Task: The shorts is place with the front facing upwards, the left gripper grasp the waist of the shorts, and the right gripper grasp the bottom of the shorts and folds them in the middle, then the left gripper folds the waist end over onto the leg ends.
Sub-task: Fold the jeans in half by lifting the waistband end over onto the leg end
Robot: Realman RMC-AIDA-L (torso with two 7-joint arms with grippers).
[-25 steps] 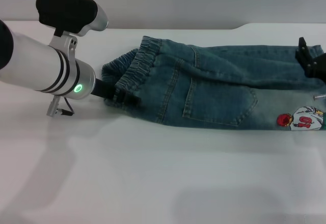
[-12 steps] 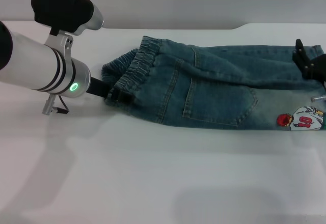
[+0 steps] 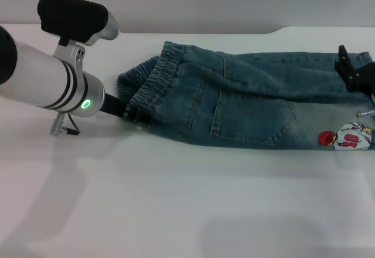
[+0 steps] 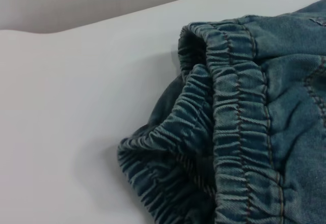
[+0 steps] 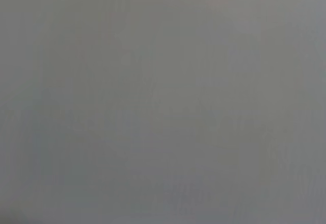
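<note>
The shorts [image 3: 246, 102] lie folded lengthwise on the white worktop [image 3: 176, 199], back pocket [image 3: 252, 117] upward, waist [image 3: 153, 85] toward the left arm and cartoon patch [image 3: 345, 138] at the right edge. The left pincer [image 3: 132, 112] sits at the near corner of the ruched waist, just above the denim; whether it is open or pinched shut cannot be told. The right pincer [image 3: 354, 73] rests over the leg end; its state cannot be told.

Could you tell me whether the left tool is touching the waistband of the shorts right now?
Not touching. In the head view the left tool hovers just above the puckered waist of the shorts, with its black tip in front of the denim.
</note>
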